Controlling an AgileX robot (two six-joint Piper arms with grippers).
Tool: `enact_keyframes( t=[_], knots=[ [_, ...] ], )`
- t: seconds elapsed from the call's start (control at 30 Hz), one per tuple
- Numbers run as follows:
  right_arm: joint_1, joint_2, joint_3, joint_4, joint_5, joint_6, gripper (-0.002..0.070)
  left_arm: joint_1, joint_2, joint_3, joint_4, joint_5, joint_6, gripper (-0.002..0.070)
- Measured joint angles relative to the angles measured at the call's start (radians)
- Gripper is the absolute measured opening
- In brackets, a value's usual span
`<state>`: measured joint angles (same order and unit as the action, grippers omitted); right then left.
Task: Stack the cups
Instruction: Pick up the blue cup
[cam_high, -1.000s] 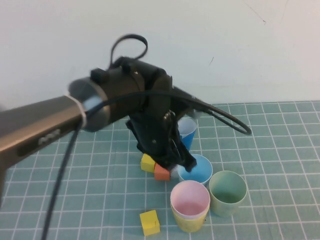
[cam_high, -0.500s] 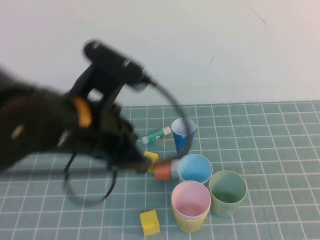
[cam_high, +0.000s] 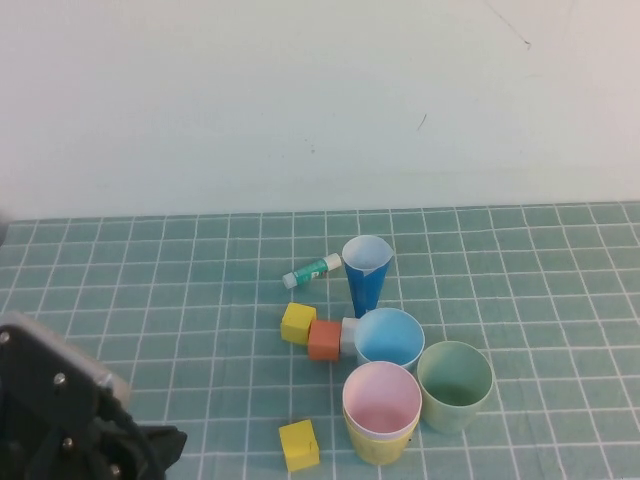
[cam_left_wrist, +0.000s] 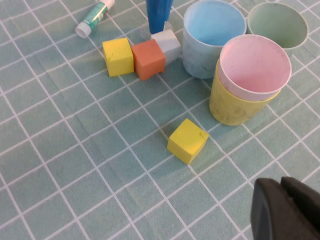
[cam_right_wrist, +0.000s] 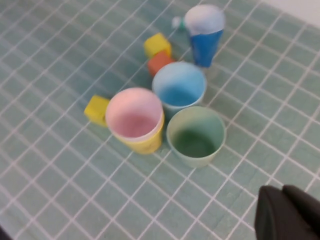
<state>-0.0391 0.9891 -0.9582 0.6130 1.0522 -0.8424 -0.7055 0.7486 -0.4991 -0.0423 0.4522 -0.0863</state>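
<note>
Yellow block (cam_high: 298, 322) touches orange block (cam_high: 323, 340); glue stick (cam_high: 311, 270) behind (lying flat).

Pale wall is standing behind a green gridded table.
The table (cam_high: 560, 290) is wearing a teal-green cutting mat ruled in white squares, and the mat is running out of view at the left, right and near edges. The wall (cam_high: 300, 100) is rising straight from the mat's far edge, plain and off-white with a faint greenish cast. A small dark mark (cam_high: 423, 121) is showing on it right of centre, and a thin scratch (cam_high: 508, 24) is crossing its upper right. Soft, even light is falling everywhere, casting only faint shadows.
</note>
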Motion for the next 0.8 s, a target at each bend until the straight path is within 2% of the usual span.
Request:
enact_keyframes(
  t=[0.1,0.37,0.47,0.6,0.67,0.73,0.8],
  knots=[
    [0.107,0.122,-0.103,-0.077,0.027,0.019,-0.0003,0.0,-0.028,0.011,-0.015,0.006,0.0,-0.0001],
    [0.411,0.47,-0.372,-0.471,0.079,0.195,-0.0003,0.0,-0.044,0.011,-0.021,0.006,0.0,-0.0002],
    [0.475,0.596,-0.46,-0.566,0.102,0.225,-0.0003,0.0,-0.044,0.011,-0.021,0.006,0.0,-0.0002],
    [0.507,0.76,-0.558,-0.584,0.115,0.234,0.0004,0.0,-0.044,0.011,-0.021,0.006,0.0,-0.0002],
    [0.507,0.826,-0.604,-0.573,0.115,0.235,0.0036,0.0,-0.044,0.011,-0.021,0.006,0.0,-0.0002],
    [0.507,0.888,-0.647,-0.548,0.115,0.23,0.0102,0.0,-0.044,0.011,-0.021,0.008,0.0,-0.0002],
    [0.507,0.95,-0.697,-0.524,0.112,0.216,0.0211,0.0,-0.044,0.011,-0.017,0.008,0.0,-0.0002]
  ],
)
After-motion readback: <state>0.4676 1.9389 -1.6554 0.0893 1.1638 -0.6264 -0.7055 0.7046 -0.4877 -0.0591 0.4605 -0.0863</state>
